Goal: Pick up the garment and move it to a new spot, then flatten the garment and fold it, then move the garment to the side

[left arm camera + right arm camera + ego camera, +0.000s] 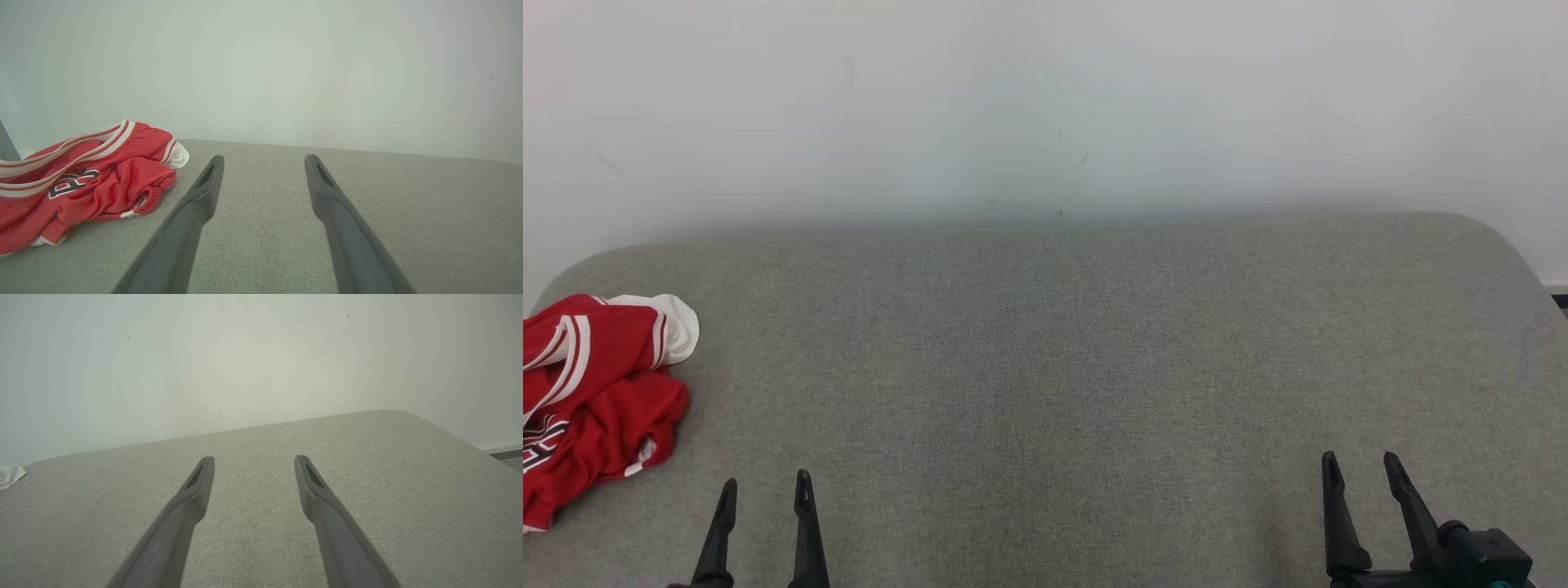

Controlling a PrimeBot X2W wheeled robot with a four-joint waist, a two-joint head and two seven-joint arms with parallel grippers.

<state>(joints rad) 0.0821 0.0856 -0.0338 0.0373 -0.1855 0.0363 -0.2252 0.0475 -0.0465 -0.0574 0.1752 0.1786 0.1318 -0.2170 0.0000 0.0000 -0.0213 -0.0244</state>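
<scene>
- The left end effector (767,480) is hovering at the near edge, its fingers spread with nothing between them. The right end effector (1360,457) is waiting at the near right, likewise spread and empty.
- The garment (596,400), a red jersey with white trim, is lying crumpled at the left edge of the grey fabric surface (1045,367), near the left end effector but not touching it.
- By my judgement no step is done yet: picking up, moving, flattening, folding and setting aside are all remaining.
- Nothing is standing between the left end effector and the garment.
- A plain pale wall (1045,106) is closing off the back.
</scene>
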